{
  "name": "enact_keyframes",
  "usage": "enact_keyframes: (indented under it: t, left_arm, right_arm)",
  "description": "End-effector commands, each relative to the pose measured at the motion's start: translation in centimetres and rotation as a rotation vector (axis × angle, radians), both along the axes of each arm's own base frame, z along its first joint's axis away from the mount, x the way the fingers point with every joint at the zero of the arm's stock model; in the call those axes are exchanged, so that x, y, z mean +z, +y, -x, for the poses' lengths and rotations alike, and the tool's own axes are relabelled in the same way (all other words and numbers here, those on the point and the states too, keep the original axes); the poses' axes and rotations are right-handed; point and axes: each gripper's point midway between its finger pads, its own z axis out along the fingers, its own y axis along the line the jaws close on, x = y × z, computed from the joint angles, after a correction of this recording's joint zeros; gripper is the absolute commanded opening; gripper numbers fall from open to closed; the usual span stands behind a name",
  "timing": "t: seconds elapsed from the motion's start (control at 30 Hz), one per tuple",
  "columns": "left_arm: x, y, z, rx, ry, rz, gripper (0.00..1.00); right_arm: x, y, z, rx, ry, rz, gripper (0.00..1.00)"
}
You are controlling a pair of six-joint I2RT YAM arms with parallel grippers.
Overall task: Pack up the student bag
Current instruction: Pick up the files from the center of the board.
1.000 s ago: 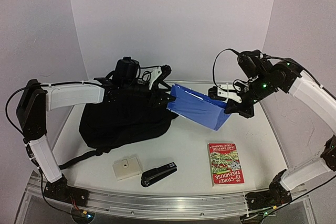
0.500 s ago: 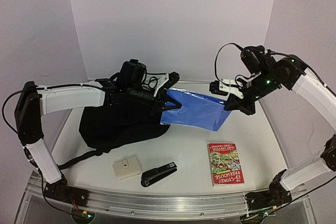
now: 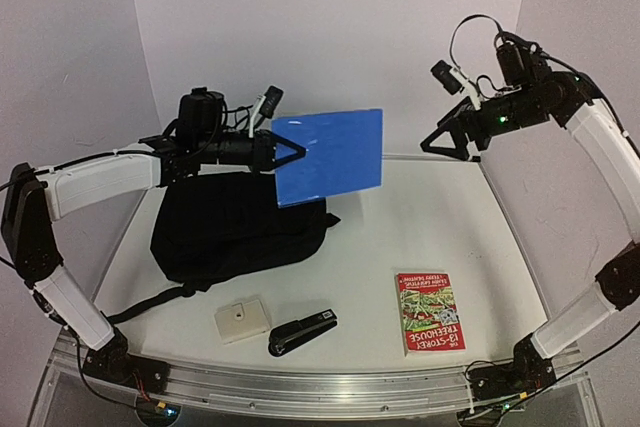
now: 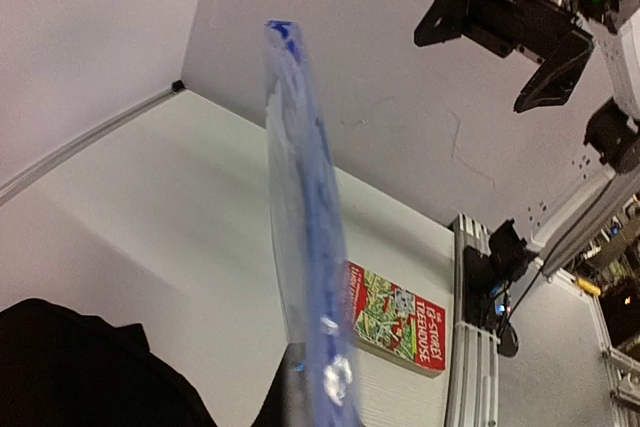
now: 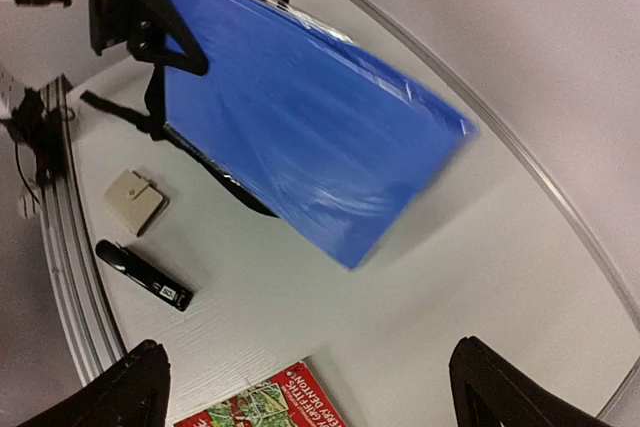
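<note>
White tabletop (image 3: 440, 237) is carrying a large black fabric backpack (image 3: 235, 232), beige square case (image 3: 242, 320), black stapler (image 3: 302, 332), red-green paperback book (image 3: 429, 311).

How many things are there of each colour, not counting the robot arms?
Black: 2, the student bag and the stapler
Blue: 1, the folder
Red: 1, the book
Beige: 1, the small flat case
Total: 5
</note>
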Motion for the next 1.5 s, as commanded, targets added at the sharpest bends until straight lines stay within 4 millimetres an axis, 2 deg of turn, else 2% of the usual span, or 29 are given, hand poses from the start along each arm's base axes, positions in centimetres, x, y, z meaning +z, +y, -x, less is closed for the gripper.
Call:
enact_keyframes:
  t: [0.0,0.1,0.27,0.43,0.63,0.87,1.1,1.17,1.23,1.3,1.37,1.47]
  left_arm:
    - [5.8,2.0,0.9,-0.025,0.047,0.161,0.0]
    - [6.4,1.8,2.2,-0.111,0.077,0.169,0.0]
    - [6.5,1.4,4.0,-0.234,0.132,0.162,0.0]
    - [6.9,1.6,5.4,-0.301,0.142,0.18,0.0]
    - [7.2,1.6,5.8,-0.333,0.156,0.198,0.0]
    - [6.9,1.3,5.3,-0.335,0.178,0.218,0.0]
    - [6.0,1.1,4.5,-0.299,0.197,0.211,0.0]
    - [5.6,1.0,4.2,-0.279,0.208,0.2,0.0]
    - [5.3,1.0,3.7,-0.245,0.21,0.189,0.05]
    - [5.0,1.2,3.0,-0.192,0.209,0.173,0.21]
    - [4.5,1.5,2.2,-0.121,0.2,0.146,0.39]
    - [3.6,2.4,0.9,-0.003,0.189,0.095,0.58]
  right_arm:
    - [-1.7,1.5,-0.1,0.02,0.222,-0.134,0.98]
    - [-3.7,2.6,0.0,0.068,0.329,-0.172,0.98]
    - [-3.4,4.0,0.9,0.171,0.395,-0.255,0.98]
    - [-4.4,4.6,0.4,0.18,0.438,-0.274,0.96]
    - [-4.8,6.0,0.5,0.231,0.543,-0.366,0.81]
    - [-5.0,8.0,1.0,0.266,0.583,-0.406,0.62]
    - [-4.3,8.5,0.6,0.249,0.579,-0.445,0.37]
    - [-4.2,8.6,0.7,0.25,0.596,-0.455,0.23]
    - [-4.3,8.6,0.7,0.248,0.608,-0.457,0.12]
    - [-4.4,8.5,0.7,0.24,0.616,-0.456,0.03]
    - [-4.7,8.5,0.7,0.228,0.631,-0.455,0.0]
    - [-4.8,8.2,0.4,0.207,0.645,-0.459,0.0]
